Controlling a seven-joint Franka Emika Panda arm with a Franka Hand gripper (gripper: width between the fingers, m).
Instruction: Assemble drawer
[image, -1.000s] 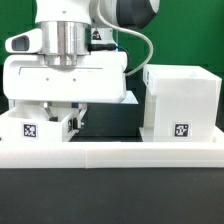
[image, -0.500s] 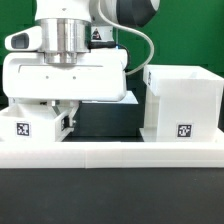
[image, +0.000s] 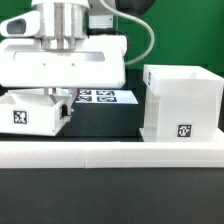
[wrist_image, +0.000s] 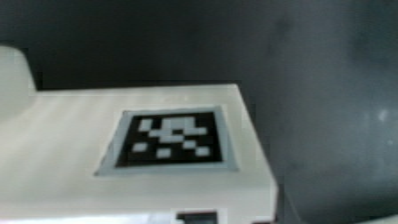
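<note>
My gripper (image: 62, 100) hangs under the big white hand at the exterior view's left. It is shut on the wall of a small open-topped white tray (image: 38, 113) and holds it a little above the black table. The tray's tag (image: 22, 116) faces the camera. The wrist view shows a white tray face with its tag (wrist_image: 173, 140). The large cube-shaped shell (image: 182, 100) stands upright at the exterior view's right, apart from the tray, with a tag (image: 181, 129) low on its front. The second small tray is out of view.
The long low white rail (image: 112, 150) runs across the front of the table. The marker board (image: 103, 96) lies flat behind, between the tray and the shell. The arm's body (image: 62, 62) overhangs the left half.
The arm has risen and the small tray has gone up with it, after sliding slightly towards the exterior view's left. The marker board now shows below the hand. The shell has not moved.
</note>
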